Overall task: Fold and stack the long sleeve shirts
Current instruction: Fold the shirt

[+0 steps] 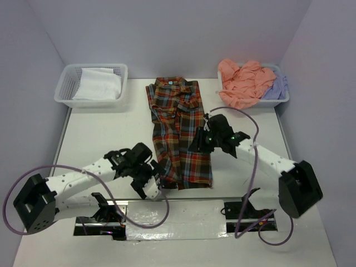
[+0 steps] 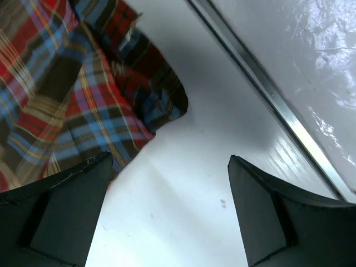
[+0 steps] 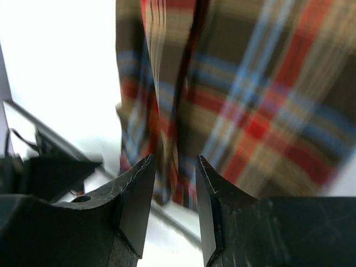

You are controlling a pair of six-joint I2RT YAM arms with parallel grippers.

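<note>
The plaid long sleeve shirt lies in a long narrow fold down the middle of the table, collar at the far end. My left gripper sits just off its near left corner. Its jaws are open wide over bare table, with the plaid hem up and to the left. My right gripper hovers over the shirt's right edge. It is open by a narrow gap with nothing between the fingers, and the blurred plaid cloth lies beyond. A salmon-pink shirt and a lavender shirt are heaped at the back right.
A white lattice basket at the back left holds a white cloth. Another white basket at the back right holds the two plain shirts. A metal strip runs along the near table edge by the arm bases.
</note>
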